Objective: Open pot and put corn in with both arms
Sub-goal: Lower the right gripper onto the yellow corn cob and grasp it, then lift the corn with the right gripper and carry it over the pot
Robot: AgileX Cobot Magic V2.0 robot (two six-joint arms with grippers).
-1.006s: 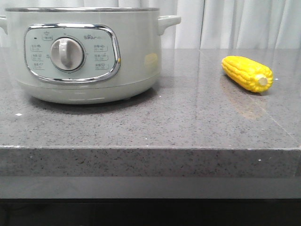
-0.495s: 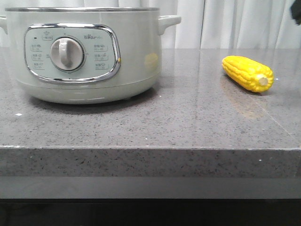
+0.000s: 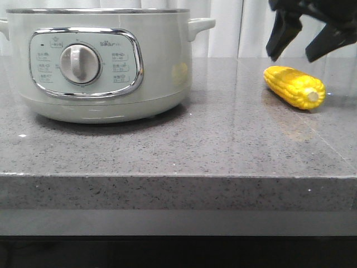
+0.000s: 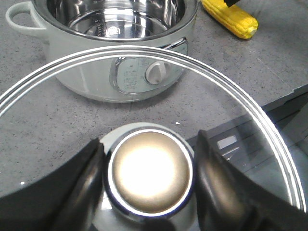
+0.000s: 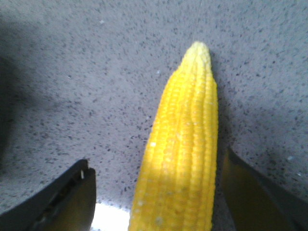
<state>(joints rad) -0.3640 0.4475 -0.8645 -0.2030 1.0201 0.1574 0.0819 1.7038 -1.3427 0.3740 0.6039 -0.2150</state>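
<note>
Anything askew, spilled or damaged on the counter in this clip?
Nothing stands out. The pot sits upright on the counter, open and empty inside. The left gripper holds the glass lid by its knob. The corn lies whole under the open right gripper.

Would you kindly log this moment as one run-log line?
left gripper: shut on lid knob, lid off | pot: open | right gripper: open above corn | corn: on counter
</note>
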